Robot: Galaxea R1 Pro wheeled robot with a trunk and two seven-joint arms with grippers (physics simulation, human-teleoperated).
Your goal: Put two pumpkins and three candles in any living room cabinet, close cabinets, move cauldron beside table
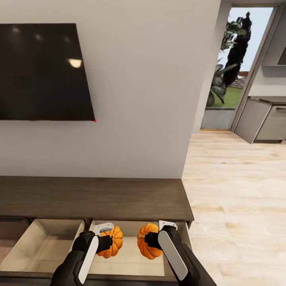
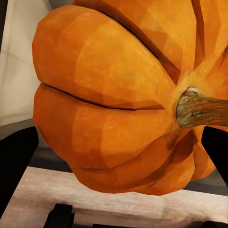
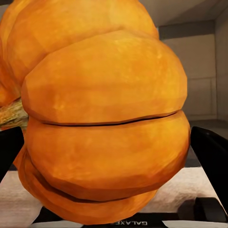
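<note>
Both arms reach over the open right-hand drawer point(image 1: 131, 258) of the cabinet point(image 1: 95, 198), each carrying 1 pumpkin. The left claw point(image 1: 106, 242) is clenched on the left pumpkin point(image 1: 113, 242), whose stem point(image 2: 197, 107) points sideways between the dark fingers point(image 2: 16, 161). The right claw point(image 1: 153, 240) grips the right pumpkin point(image 1: 146, 242), held between its 2 fingers point(image 3: 211, 159). The 2 pumpkins hang side by side, apart, above the drawer's pale beige lining. A second drawer point(image 1: 43, 242) stands open to the left.
</note>
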